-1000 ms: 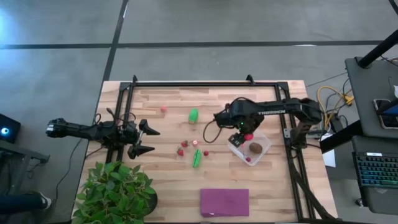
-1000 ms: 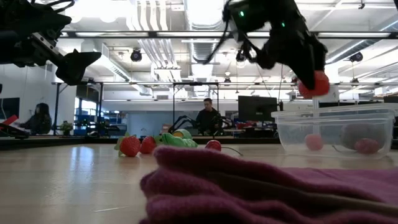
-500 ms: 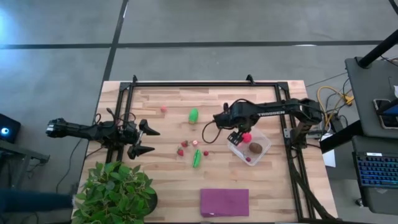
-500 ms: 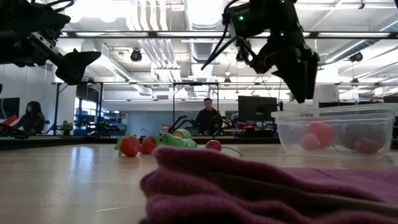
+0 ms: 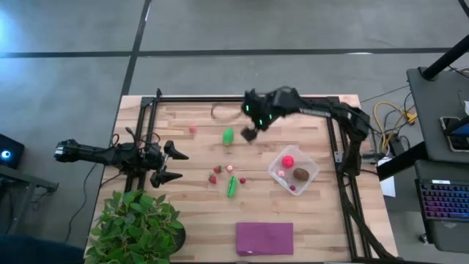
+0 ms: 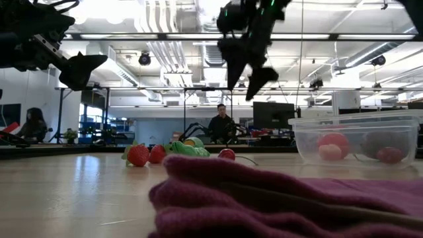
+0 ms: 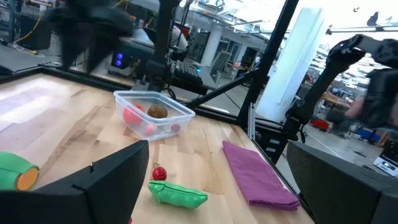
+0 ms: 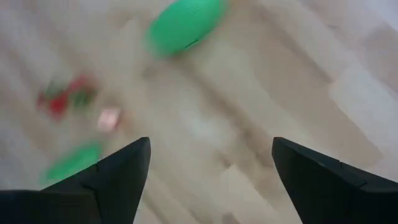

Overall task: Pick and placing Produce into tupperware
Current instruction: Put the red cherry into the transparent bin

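Right gripper (image 5: 250,134) raised above the light wooden desk (image 5: 198,213), near the far middle, just beside the rounded green toy vegetable (image 5: 228,136). Fingers spread wide, nothing between them; the right wrist view shows bare wood and that green piece (image 8: 185,23) ahead of the two dark fingers (image 8: 118,177). In the low view the same gripper (image 6: 246,78) hangs high, jaws apart and pointing down.

Left gripper (image 5: 170,166) waits at the desk's left side, lifted off the surface, fingers apart and empty.

Clear squarish plastic tupperware (image 5: 311,164) sits on the desk's right part, well apart from both grippers. Inside it: a red ball (image 5: 289,160), a brown oval piece (image 5: 300,174) and a small red berry (image 5: 292,188). The low view shows the container (image 6: 357,125) upright with pink-red shapes behind its wall.

Still out on the desk: a long green pod (image 5: 232,185) near the middle, with tiny red berries (image 5: 213,177) close around its far end; one more small red berry (image 5: 193,129) alone, toward the far left of the group.

Flat purple cloth (image 5: 264,238) lies at the near edge. Leafy green potted plant (image 5: 137,227) at the near left corner. In the low view, a seated person (image 6: 221,127) shows in the room beyond the desk.
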{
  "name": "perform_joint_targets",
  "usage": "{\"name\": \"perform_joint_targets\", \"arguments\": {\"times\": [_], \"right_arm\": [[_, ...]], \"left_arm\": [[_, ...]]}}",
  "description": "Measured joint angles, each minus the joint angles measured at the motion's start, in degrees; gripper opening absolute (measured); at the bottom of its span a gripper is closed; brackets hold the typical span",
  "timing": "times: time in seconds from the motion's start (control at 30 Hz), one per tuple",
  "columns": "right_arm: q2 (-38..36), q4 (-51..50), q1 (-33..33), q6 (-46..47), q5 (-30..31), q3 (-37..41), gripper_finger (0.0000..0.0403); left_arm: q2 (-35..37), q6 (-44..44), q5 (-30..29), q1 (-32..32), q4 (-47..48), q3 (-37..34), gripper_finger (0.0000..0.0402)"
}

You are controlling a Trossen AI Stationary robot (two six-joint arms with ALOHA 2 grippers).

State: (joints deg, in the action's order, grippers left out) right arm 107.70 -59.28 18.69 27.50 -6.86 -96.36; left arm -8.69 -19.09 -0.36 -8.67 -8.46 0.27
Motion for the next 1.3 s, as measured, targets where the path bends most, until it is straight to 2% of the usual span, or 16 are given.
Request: {"name": "perform_joint_targets", "arguments": {"times": [0.17,0.27,0.33,0.4,0.5,0.57,0.7,0.9,1.03,1.2,1.3], "right_arm": [[6.1,0.07,5.05,3.9,-3.9,-4.58,0.0327],[8.57,-1.31,4.79,-3.18,-8.09,-7.45,0.0327],[8.96,-4.24,2.84,-9.67,-8.75,-8.87,0.0327],[9.17,-8.89,0.11,-17.2,-6.5,-9.3,0.0326],[9.37,-13.37,-4.54,-27.39,1.7,-7.08,0.0326],[8.92,-12.6,-7.39,-31.96,4.81,-4.47,0.0326],[7.35,-5.82,-12.51,-36.88,4.78,-0.23,0.0326],[3.74,5.4,-17.29,-36.93,2.46,4.52,0.0326],[2.34,9.17,-20.21,-36.38,2.49,7.77,0.0326],[2.81,11.28,-23.64,-26.74,2.5,9.45,0.0326],[3.82,14.55,-25.43,-18.58,4.46,9.36,0.0326]], "left_arm": [[0.09,0.02,0.0,-0.01,-0.06,0.0,0.0367],[0.09,0.0,0.01,-0.01,-0.04,0.0,0.0367],[0.0,0.01,0.01,-0.01,-0.04,0.0,0.0367],[-0.02,0.0,0.0,0.0,-0.02,0.0,0.0367],[0.05,0.01,0.01,-0.02,-0.01,0.0,0.0367],[0.09,0.0,0.02,-0.02,-0.04,0.0,0.0367],[0.09,0.01,0.01,-0.01,-0.04,0.0,0.0367],[-0.04,0.01,0.02,-0.02,-0.06,0.0,0.0367],[-0.15,0.0,0.02,-0.02,-0.01,0.0,0.0367],[-0.33,0.0,0.0,-0.01,-0.08,0.0,0.0367],[-0.41,0.01,0.0,-0.01,-0.05,0.0,0.0367]]}}
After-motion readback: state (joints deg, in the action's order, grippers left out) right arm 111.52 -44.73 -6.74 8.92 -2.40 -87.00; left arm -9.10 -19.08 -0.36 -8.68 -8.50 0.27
